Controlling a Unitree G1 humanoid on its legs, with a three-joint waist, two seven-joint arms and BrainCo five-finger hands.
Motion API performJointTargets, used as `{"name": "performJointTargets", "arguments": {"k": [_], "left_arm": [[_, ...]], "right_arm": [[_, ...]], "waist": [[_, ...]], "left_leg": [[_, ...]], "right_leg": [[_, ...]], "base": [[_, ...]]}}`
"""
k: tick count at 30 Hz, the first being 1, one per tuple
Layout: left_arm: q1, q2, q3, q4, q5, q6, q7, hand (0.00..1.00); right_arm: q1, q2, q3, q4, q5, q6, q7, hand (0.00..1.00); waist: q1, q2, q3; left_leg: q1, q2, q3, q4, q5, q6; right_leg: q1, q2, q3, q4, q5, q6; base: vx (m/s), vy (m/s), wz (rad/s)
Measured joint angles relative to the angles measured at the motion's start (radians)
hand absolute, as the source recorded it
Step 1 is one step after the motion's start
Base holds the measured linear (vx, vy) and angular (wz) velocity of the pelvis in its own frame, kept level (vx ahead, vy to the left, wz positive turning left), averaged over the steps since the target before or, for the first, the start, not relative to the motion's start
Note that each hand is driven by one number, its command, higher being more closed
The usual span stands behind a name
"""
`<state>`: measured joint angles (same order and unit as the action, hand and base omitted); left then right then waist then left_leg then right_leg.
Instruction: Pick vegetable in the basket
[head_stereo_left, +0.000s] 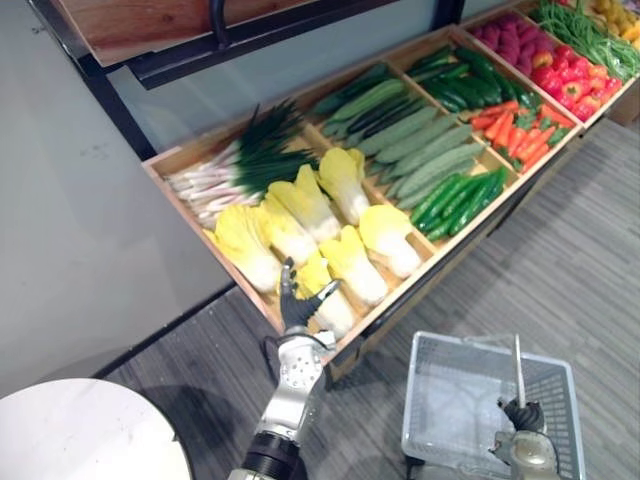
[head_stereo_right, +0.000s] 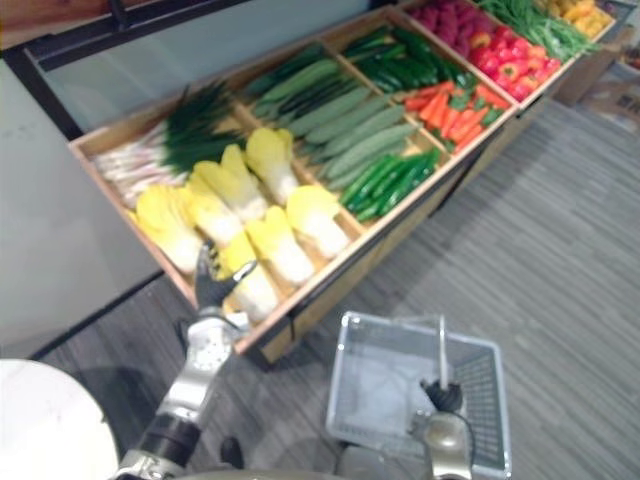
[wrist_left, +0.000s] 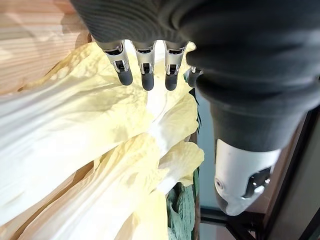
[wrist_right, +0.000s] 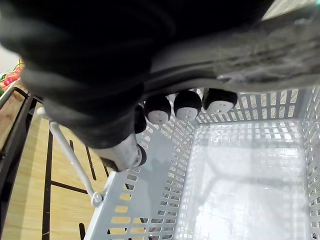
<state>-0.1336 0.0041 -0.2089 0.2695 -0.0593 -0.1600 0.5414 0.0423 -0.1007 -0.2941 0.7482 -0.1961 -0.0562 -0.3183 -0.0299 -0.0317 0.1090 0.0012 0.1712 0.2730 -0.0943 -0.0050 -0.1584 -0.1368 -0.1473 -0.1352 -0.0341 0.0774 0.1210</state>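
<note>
We see the left hand (head_stereo_left: 296, 308) at the front edge of the wooden rack (head_stereo_left: 190, 152), over the compartment of pale yellow cabbages. Its fingers (wrist_left: 147, 79) are straight and side by side, the thumb (wrist_left: 239, 181) stands well apart from them, so the hand is wide open and holds nothing. The dark fingertips are just above the leaves of the front cabbage (head_stereo_left: 338, 312); we cannot tell if they really touch it. This cabbage lies in the rack between the other cabbages, near the front board. The right hand (head_stereo_left: 522, 416) is over the grey basket (head_stereo_left: 422, 398), which is on the floor side of the rack. Its fingers (wrist_right: 187, 105) are curled tightly around the thin handle (head_stereo_left: 518, 368), which stands upright above the basket.
</note>
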Motion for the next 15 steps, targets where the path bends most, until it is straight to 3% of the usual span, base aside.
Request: {"name": "performJointTargets", "arguments": {"k": [6,15], "left_arm": [[0.003,0.000,-0.003,0.000,0.004,0.020,0.008,0.00],[0.022,-0.002,0.008,0.000,0.229,0.088,0.093,0.00]], "right_arm": [[0.002,0.000,0.000,0.000,0.000,0.000,-0.001,1.00],[0.016,0.002,0.001,0.000,0.000,-0.001,-0.008,1.00]], "waist": [[0.000,0.001,0.002],[0.002,0.002,0.001]], "left_leg": [[0.001,0.001,-0.001,0.000,0.000,0.000],[0.001,0.007,-0.002,0.000,0.001,0.000]], "right_leg": [[0.001,0.001,0.004,0.005,0.000,0.000],[0.001,0.005,0.009,0.017,-0.001,0.001]], "base": [[0.00,0.000,0.00],[0.00,0.000,0.00]]}}
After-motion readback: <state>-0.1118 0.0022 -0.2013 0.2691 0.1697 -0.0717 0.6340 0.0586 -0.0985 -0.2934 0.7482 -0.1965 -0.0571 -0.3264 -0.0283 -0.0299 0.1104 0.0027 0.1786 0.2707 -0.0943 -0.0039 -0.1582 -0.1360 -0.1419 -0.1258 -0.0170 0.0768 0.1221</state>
